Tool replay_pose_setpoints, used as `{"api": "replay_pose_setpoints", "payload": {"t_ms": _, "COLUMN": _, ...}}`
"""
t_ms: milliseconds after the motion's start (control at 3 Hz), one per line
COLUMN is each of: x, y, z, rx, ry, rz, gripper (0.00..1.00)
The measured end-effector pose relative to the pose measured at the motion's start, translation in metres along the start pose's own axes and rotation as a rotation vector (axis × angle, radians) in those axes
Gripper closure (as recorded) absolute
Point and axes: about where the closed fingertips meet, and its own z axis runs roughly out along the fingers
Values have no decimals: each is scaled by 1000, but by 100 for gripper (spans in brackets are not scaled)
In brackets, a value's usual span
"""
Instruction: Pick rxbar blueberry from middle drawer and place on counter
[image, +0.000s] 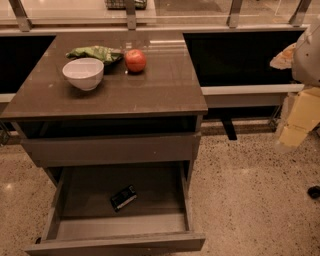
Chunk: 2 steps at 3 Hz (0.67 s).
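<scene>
The rxbar blueberry (123, 197), a small dark wrapper with pale markings, lies flat on the floor of the middle drawer (120, 242), near the centre. The drawer is pulled wide open at the bottom of the grey-brown cabinet. The counter (150, 90) is the glossy dark brown top above it. My gripper (296, 122) is a pale yellowish shape at the right edge of the view, beside the cabinet well above counter height. It is far from the bar and nothing is visibly held.
On the counter stand a white bowl (83, 73), a green wrinkly snack bag (95, 52) and a red apple (135, 60), all at the back left. A drawer front (110, 149) above the open drawer stands nearly shut. Speckled floor lies to the right, with a small dark object (314, 191) on it.
</scene>
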Motion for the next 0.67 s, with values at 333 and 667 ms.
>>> {"api": "replay_pose_setpoints", "payload": {"t_ms": 333, "x": 0, "y": 0, "z": 0, "rx": 0, "ry": 0, "rz": 0, "gripper": 0}}
{"api": "replay_pose_setpoints", "payload": {"t_ms": 667, "x": -15, "y": 0, "z": 47, "rx": -80, "ry": -26, "rz": -34, "gripper": 0}}
